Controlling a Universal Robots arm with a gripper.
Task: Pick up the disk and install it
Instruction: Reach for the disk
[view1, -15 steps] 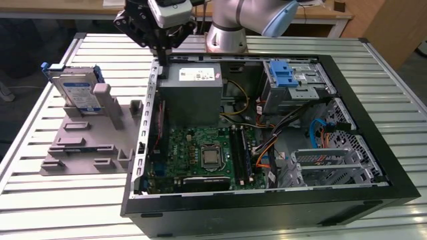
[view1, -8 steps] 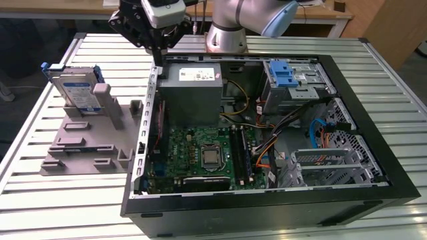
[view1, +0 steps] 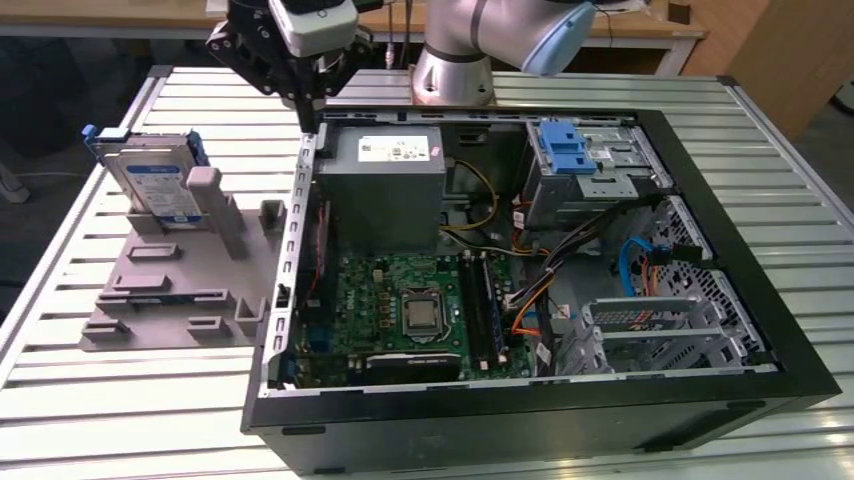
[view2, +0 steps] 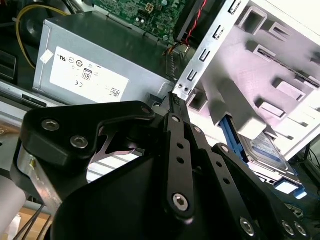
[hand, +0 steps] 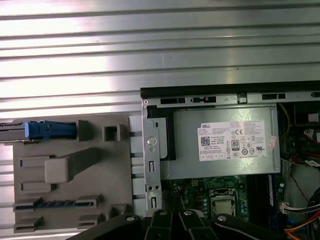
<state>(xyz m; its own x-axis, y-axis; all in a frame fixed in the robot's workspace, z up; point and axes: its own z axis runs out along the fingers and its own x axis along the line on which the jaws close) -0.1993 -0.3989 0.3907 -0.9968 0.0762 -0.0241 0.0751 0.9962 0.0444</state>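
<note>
The disk (view1: 150, 180), silver with a blue-and-white label and a blue carrier frame, stands nearly upright against a post of the grey fixture (view1: 174, 290) at the exterior view's left. In the second wrist view the disk (view2: 267, 150) lies past the fixture's posts. In the first wrist view the disk (hand: 47, 130) is edge-on, its blue frame showing. My gripper (view1: 310, 118) hangs shut and empty over the back left corner of the open computer case (view1: 747, 250), to the right of the disk and apart from it. Its fingers reach up from the bottom edge in both wrist views (view2: 175, 97) (hand: 173, 216).
Inside the case are a grey power supply (view1: 380, 165) with a white sticker, a motherboard (view1: 400, 300), loose cables and a drive cage (view1: 587, 165) with a blue latch (view1: 567, 150). Everything rests on a slatted metal table (view1: 80, 400). The arm's base (view1: 454, 70) stands behind the case.
</note>
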